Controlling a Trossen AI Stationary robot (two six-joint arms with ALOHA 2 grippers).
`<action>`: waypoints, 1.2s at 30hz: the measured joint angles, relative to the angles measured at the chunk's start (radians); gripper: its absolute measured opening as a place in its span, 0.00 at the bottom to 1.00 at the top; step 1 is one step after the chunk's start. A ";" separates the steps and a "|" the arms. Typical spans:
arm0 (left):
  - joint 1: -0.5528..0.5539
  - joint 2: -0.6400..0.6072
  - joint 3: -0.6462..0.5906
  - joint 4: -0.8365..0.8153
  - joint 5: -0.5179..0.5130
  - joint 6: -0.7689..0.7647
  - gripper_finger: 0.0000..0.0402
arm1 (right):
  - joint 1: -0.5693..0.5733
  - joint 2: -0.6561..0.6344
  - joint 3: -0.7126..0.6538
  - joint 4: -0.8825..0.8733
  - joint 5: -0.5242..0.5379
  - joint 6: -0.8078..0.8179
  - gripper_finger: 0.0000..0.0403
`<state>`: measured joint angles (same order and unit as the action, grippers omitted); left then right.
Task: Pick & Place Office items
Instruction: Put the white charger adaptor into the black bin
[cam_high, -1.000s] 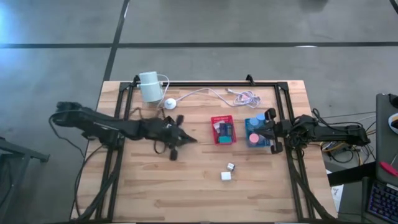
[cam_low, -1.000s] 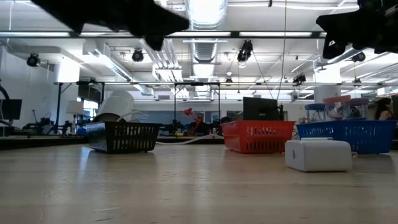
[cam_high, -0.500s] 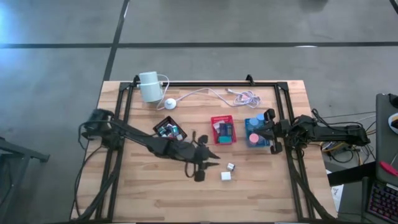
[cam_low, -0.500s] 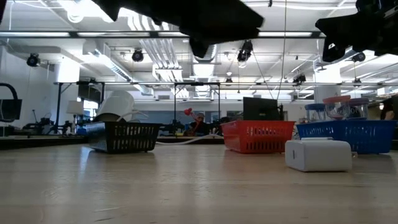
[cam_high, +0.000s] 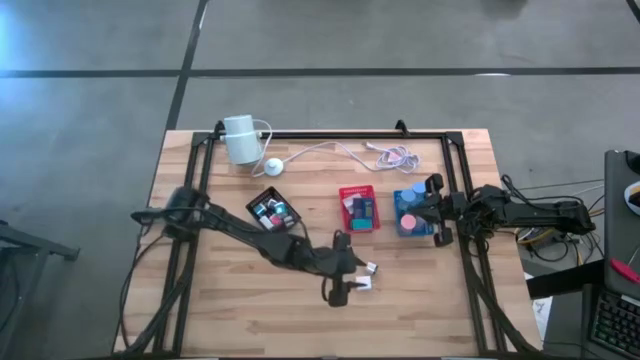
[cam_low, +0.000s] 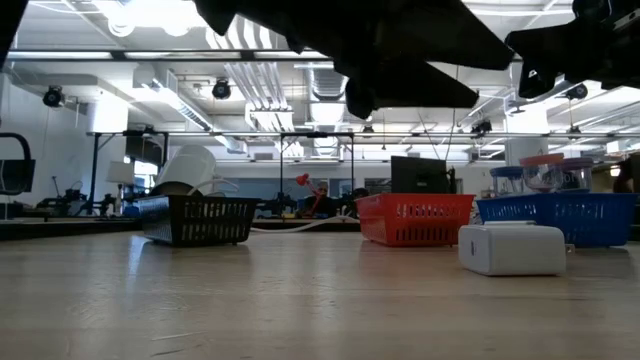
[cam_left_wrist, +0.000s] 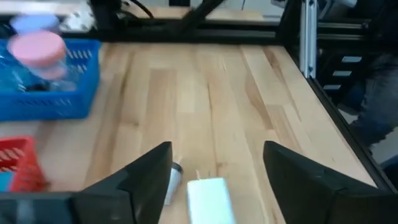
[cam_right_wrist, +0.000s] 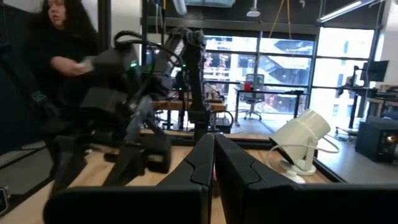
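Two office items lie on the wood near the table's middle: a white block (cam_high: 362, 284) (cam_left_wrist: 208, 198) (cam_low: 512, 249) and a small pale cylinder (cam_high: 371, 268) (cam_left_wrist: 173, 175). My left gripper (cam_high: 357, 277) (cam_left_wrist: 216, 150) hangs open above them, with the block showing between its fingers in the left wrist view. It touches neither item. More items fill the black tray (cam_high: 272, 210), the red tray (cam_high: 358, 208) and the blue tray (cam_high: 410, 213). My right gripper (cam_high: 432, 212) (cam_right_wrist: 214, 168) is shut and waits above the blue tray at the right.
A white cylinder (cam_high: 240, 138) (cam_right_wrist: 303, 140) with its cable (cam_high: 340, 152) stands at the far left. A black frame rail (cam_high: 470, 250) runs along the table's right side. A person (cam_right_wrist: 59, 50) sits beyond the table. Bare wood lies toward the near edge.
My left gripper has swung from beside the black tray toward the table's right and near edges and now hangs over the two loose white items. The black tray, covered by the arm a second ago, now shows. The items and my right arm have kept still.
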<state>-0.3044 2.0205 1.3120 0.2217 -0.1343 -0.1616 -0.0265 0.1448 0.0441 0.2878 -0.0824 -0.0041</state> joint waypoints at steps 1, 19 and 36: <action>-0.003 0.010 0.012 -0.012 0.003 -0.010 0.66 | 0.000 0.000 0.000 0.000 0.006 -0.001 0.02; -0.021 0.238 0.274 -0.339 0.037 -0.176 0.72 | 0.000 0.007 0.000 0.007 0.036 0.001 0.02; -0.025 0.248 0.296 -0.414 0.003 -0.187 0.72 | 0.000 0.011 0.000 -0.022 0.034 0.001 0.02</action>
<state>-0.3291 2.2690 1.6083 -0.1921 -0.1318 -0.3489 -0.0269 0.1555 0.0444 0.2661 -0.0484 -0.0035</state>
